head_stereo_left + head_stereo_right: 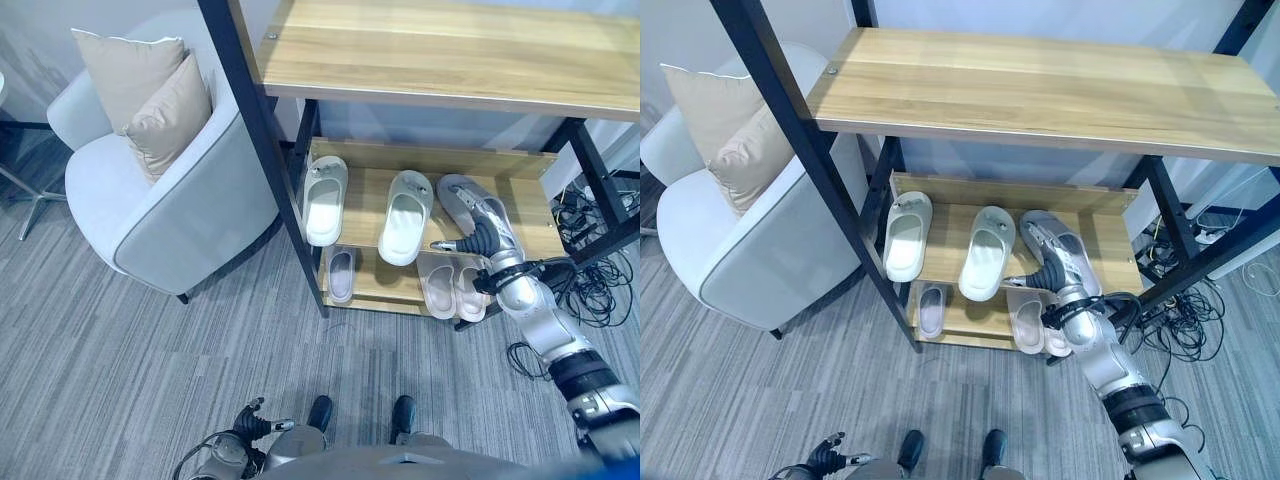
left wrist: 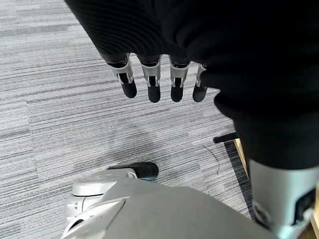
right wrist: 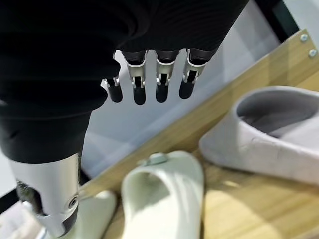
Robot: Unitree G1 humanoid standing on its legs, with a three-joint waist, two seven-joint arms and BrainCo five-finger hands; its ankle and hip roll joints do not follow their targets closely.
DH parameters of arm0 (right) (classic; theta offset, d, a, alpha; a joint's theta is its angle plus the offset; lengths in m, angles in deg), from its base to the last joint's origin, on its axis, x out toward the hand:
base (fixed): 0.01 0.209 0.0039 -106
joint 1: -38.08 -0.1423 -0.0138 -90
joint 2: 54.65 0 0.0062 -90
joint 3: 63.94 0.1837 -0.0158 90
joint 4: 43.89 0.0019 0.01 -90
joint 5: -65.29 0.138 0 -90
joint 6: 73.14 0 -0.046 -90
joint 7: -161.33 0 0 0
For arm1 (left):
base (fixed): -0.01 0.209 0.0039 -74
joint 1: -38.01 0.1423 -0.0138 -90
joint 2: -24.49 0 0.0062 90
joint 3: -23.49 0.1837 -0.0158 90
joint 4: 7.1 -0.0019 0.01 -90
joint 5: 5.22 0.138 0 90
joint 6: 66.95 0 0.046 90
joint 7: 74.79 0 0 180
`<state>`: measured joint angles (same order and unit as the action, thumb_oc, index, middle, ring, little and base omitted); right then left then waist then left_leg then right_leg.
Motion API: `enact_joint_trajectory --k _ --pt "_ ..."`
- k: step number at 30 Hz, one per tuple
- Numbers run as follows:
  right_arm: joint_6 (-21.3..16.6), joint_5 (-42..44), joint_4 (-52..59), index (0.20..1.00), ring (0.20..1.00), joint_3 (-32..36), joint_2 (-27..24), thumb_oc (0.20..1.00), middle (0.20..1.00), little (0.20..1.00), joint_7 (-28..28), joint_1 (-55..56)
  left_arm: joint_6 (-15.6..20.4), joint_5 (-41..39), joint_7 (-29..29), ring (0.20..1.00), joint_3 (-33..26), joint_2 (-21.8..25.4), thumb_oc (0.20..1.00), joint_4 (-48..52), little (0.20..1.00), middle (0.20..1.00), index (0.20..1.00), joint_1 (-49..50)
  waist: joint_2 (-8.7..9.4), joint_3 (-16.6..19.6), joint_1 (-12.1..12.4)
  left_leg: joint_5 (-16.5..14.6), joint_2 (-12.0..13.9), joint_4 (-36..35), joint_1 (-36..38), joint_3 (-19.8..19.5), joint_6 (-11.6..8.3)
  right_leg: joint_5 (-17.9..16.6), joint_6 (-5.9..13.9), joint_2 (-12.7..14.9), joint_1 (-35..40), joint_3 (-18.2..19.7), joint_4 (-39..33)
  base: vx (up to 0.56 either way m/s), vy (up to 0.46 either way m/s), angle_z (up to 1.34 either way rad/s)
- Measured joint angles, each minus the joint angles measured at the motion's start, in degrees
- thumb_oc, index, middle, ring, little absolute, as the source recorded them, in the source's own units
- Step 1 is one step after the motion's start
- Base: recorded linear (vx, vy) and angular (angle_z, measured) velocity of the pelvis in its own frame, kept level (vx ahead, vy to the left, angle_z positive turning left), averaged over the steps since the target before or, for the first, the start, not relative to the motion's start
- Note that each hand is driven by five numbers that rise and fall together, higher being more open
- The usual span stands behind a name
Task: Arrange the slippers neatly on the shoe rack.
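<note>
Left robot hand [image 2: 159, 84] hangs low beside the robot over the grey striped carpet floor [image 1: 150, 350]; fingers straight and slack, nothing in them; idle, well apart from the shoe rack [image 1: 250, 130].

Right robot hand [image 1: 478, 238] reaches into the rack at the middle shelf [image 1: 520, 195]; in its own wrist view the fingers [image 3: 160, 79] hang straight and relaxed, holding nothing; it hovers over the grey slipper [image 1: 462, 196], which lies just beneath and beyond the fingertips; whether they touch it I cannot tell. Judgement: the hand is on its way to grasp the cream slipper beside this one, since it sits angled rather than parallel to its neighbours.

Just below the right robot hand, on the bottom shelf [image 1: 385, 282], a pale pink pair [image 1: 452, 288] lies side by side; farther toward the robot's left on the same shelf, a single grey slipper [image 1: 341, 274], apart from the pair.

Beside the hand toward the robot's left, on the middle shelf, a cream slipper [image 1: 403, 216], front overhanging the shelf edge; beyond that a second cream slipper [image 1: 323, 198], also overhanging; the two are apart, not paired tight, so tidying looks unfinished.

Above the hand, the top shelf [image 1: 440, 50], bare wood.

Far off, past the rack's frame, a light grey armchair [image 1: 150, 210] with two beige cushions [image 1: 150, 95].

No legible writing or labels on slippers or rack.
</note>
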<state>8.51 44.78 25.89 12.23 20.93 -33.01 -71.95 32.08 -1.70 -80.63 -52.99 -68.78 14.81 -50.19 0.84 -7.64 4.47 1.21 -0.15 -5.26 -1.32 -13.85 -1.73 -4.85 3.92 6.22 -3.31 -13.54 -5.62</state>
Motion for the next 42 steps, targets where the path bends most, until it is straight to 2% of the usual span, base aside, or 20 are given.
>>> enact_joint_trajectory --k 2,4,7,14,18,23,26,29,30,33,34,35,37,42 --pt "0.1 0.0 -0.2 1.0 1.0 0.0 0.3 1.0 1.0 1.0 -1.2 -0.5 0.3 0.0 -0.7 1.0 0.1 -0.1 1.0 0.0 1.0 1.0 1.0 -0.1 -0.25 -0.2 0.1 0.1 0.0 0.0 -0.5 -0.4 0.0 0.0 0.0 0.0 -0.3 -0.4 0.0 0.02 -0.003 0.13" --pt "1.2 -1.2 -2.1 1.0 1.0 -0.2 -1.8 1.0 1.0 1.0 -3.5 -2.1 0.4 0.1 -0.9 1.0 1.5 0.0 1.0 0.9 1.0 1.0 1.0 -0.4 -0.78 -0.8 0.9 0.1 -0.1 0.1 -1.0 -0.9 0.0 0.2 0.14 0.1 -0.5 -1.3 0.0 0.02 0.006 0.13" --pt "1.3 -1.1 -3.5 1.0 1.0 -0.2 -1.4 1.0 1.0 1.0 -5.8 -6.0 0.8 0.3 -1.6 1.0 2.2 0.6 1.0 2.8 1.0 1.0 1.0 -0.7 -1.49 -1.2 1.4 0.3 -0.2 0.3 -2.9 -1.1 -0.24 0.1 0.07 0.2 -2.2 -1.4 0.0 0.0 0.001 0.03" --pt "2.5 -0.2 -8.1 1.0 1.0 -0.5 -1.0 1.0 1.0 1.0 -6.3 -8.6 1.3 -0.2 -1.8 1.0 2.3 0.6 1.0 2.6 1.0 1.0 1.0 -0.9 -2.08 -1.9 2.8 0.5 -0.4 0.3 -3.9 -2.2 -0.31 0.2 0.09 0.3 -2.7 -2.2 0.2 0.01 0.009 0.08" --pt "3.0 0.2 -9.1 1.0 1.0 -1.2 -0.9 1.0 1.0 1.0 -6.3 -9.7 1.5 -0.6 -2.1 1.0 2.3 0.6 1.0 2.6 1.0 1.0 1.0 -1.2 -1.34 -2.7 2.7 0.6 -0.7 0.4 -5.0 -2.5 -0.27 0.2 0.14 0.6 -3.6 -2.7 0.2 0.01 0.013 0.04" --pt "3.7 0.1 -14.7 1.0 1.0 -3.7 -2.9 1.0 1.0 1.0 -7.1 -19.0 1.7 -1.3 -2.2 1.0 4.4 1.0 1.0 2.5 1.0 1.0 1.0 -4.3 -0.31 -4.5 3.1 0.9 -1.3 1.5 -9.5 -2.8 -0.26 -0.4 -0.04 1.0 -7.3 -3.1 0.3 -0.02 0.034 0.07" --pt "4.4 0.7 -19.7 1.0 1.0 -5.0 -2.9 1.0 1.0 1.0 -7.7 -22.2 2.0 -2.5 -3.3 1.0 4.9 1.0 1.0 2.6 1.0 1.0 1.0 -5.4 0.22 -4.8 4.5 0.9 -1.3 1.5 -9.7 -3.1 -0.27 -0.4 -0.04 1.0 -7.3 -3.5 0.3 0.0 0.017 0.04" --pt "4.4 1.6 -22.6 1.0 1.0 -5.0 -2.8 1.0 1.0 1.0 -8.4 -23.2 2.0 -2.7 -3.3 1.0 5.0 1.1 1.0 2.6 1.0 1.0 1.0 -5.4 0.56 -5.0 4.9 1.0 -1.4 1.5 -9.9 -3.5 -0.31 -0.3 -0.03 1.1 -7.3 -4.2 0.3 0.0 0.02 0.08" --pt "4.7 2.3 -24.0 1.0 1.0 -4.9 -2.8 1.0 1.0 1.0 -8.4 -23.4 2.0 -2.9 -3.3 1.0 5.0 1.4 1.0 2.7 1.0 1.0 1.0 -5.5 1.36 -5.5 5.0 1.1 -1.3 1.6 -10.1 -3.9 -0.43 -0.3 -0.03 1.0 -7.3 -4.5 0.3 0.0 0.0 0.13" --pt "4.9 3.6 -24.7 1.0 1.0 -4.9 -2.7 1.0 1.0 1.0 -8.5 -23.4 2.4 -4.5 -3.4 1.0 4.9 1.8 1.0 3.0 1.0 1.0 1.0 -5.5 2.28 -6.0 5.4 1.1 -1.5 2.2 -11.0 -4.3 -0.43 -0.4 -0.06 1.1 -7.7 -4.6 0.3 -0.01 -0.005 0.1" --pt "4.8 4.6 -24.9 0.533 0.533 -4.8 -2.8 0.533 0.533 0.533 -8.7 -23.5 2.6 -5.3 -3.4 1.0 4.6 1.9 1.0 3.5 1.0 1.0 1.0 -5.5 2.59 -6.1 5.5 1.1 -1.5 2.5 -11.6 -4.6 -0.43 -0.4 -0.12 1.0 -8.0 -4.8 0.3 -0.01 -0.006 0.06" --pt "4.8 4.6 -25.5 0.511 0.511 -5.5 -2.8 0.511 0.511 0.511 -8.7 -24.0 2.6 -5.4 -3.4 1.0 4.9 1.9 1.0 3.8 1.0 1.0 1.0 -5.5 2.71 -6.1 5.5 1.1 -1.6 2.6 -11.6 -4.6 -0.43 -0.4 -0.15 1.0 -8.0 -4.8 0.3 -0.02 -0.009 0.05" --pt "4.9 4.6 -26.3 0.2 0.2 -5.9 -2.9 0.2 0.2 0.2 -9.3 -25.2 2.6 -5.4 -3.4 1.0 5.0 2.0 1.0 3.8 1.0 1.0 1.0 -5.5 2.79 -6.1 5.6 1.1 -1.6 2.7 -11.7 -4.6 -0.43 -0.5 -0.18 1.0 -8.0 -4.8 0.3 0.0 0.0 0.0" --pt "4.9 4.5 -26.8 0.2 0.2 -6.8 -2.9 0.2 0.2 0.2 -9.8 -25.7 2.6 -6.9 -3.4 1.0 6.3 2.4 1.0 3.8 1.0 1.0 1.0 -5.5 3.01 -6.1 5.6 1.1 -1.6 2.7 -11.7 -4.6 -0.44 -0.5 -0.18 1.0 -8.0 -4.8 0.3 0.0 0.0 0.0"
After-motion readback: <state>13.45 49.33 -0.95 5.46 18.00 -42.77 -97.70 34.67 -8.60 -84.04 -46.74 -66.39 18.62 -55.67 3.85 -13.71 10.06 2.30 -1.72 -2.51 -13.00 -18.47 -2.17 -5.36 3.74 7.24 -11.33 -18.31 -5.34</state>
